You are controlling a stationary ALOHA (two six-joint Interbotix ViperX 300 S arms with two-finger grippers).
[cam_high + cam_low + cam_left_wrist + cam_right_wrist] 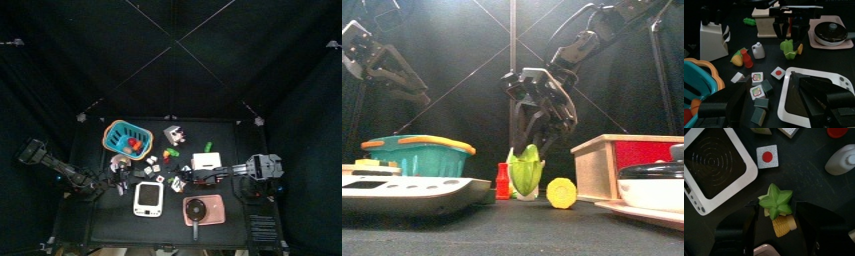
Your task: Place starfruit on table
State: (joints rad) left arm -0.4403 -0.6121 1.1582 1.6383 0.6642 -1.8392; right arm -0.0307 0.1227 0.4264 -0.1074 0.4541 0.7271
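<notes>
The green starfruit (525, 171) hangs upright just above the black table (476, 236), just left of a yellow ridged slice (561, 192). My right gripper (536, 140) hangs right above it, fingertips at its top. In the right wrist view the starfruit (777, 201) sits between the spread jaws of that gripper (776, 208); they hold it. It also shows in the left wrist view (787, 48). My left gripper (781, 92) is open and empty over the white scale (814, 92) at the table's left.
A teal basket (127, 135) stands at the back left, a wooden box (616, 165) right of the starfruit, and a pan on a pink mat (203, 210) at the front. A knife block (712, 37), a red bottle (502, 180) and small tiles (756, 77) lie around.
</notes>
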